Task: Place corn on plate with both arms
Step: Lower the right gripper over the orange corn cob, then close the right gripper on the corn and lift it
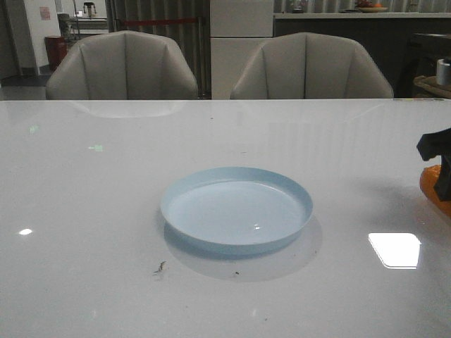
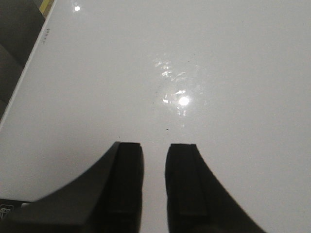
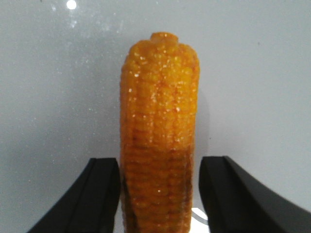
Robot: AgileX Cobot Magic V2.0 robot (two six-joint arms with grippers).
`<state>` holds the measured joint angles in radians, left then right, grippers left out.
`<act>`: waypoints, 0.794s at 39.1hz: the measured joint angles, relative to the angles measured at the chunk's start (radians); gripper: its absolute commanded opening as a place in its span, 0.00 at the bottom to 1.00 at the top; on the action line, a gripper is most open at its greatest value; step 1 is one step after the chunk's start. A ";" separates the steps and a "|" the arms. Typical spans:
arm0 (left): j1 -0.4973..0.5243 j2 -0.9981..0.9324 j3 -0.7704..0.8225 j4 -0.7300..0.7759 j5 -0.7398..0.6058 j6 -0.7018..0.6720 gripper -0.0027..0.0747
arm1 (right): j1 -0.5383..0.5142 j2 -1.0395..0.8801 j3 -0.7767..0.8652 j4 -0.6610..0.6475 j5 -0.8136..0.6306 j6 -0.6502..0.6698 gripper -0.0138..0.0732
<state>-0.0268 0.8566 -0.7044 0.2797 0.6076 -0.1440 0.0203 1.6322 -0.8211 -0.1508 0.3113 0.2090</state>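
Observation:
The pale blue plate [image 1: 237,209] lies in the middle of the white table, with nothing on it. The orange-yellow corn [image 3: 159,131] lies on the table between my right gripper's [image 3: 159,167] fingers, pointing away from the wrist. One finger [image 3: 104,189] touches the cob; the other stands a small gap off, so the jaws are open around it. In the front view the corn [image 1: 433,185] and the right gripper [image 1: 438,158] show at the table's far right edge, well right of the plate. My left gripper [image 2: 154,153] hovers over bare table, its jaws a finger's width apart and empty; it is out of the front view.
Two grey chairs [image 1: 123,67] stand behind the table's far edge. The table's edge [image 2: 29,77] runs near the left gripper. A bright light reflection [image 1: 394,248] lies on the table right of the plate, and small dark specks [image 1: 161,267] lie in front of it.

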 measured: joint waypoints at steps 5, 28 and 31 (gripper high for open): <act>0.000 0.000 0.000 0.000 0.000 0.000 0.32 | 0.000 0.033 0.000 -0.002 -0.003 0.000 0.71; 0.000 0.000 0.000 0.002 0.000 0.000 0.32 | 0.007 0.055 -0.087 -0.021 0.044 -0.007 0.39; 0.000 0.000 0.000 0.002 0.000 0.000 0.32 | 0.021 0.057 -0.145 -0.025 0.081 -0.028 0.39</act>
<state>-0.0268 0.8566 -0.7044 0.2820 0.6076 -0.1440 0.0416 1.6890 -0.9665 -0.1762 0.3927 0.1809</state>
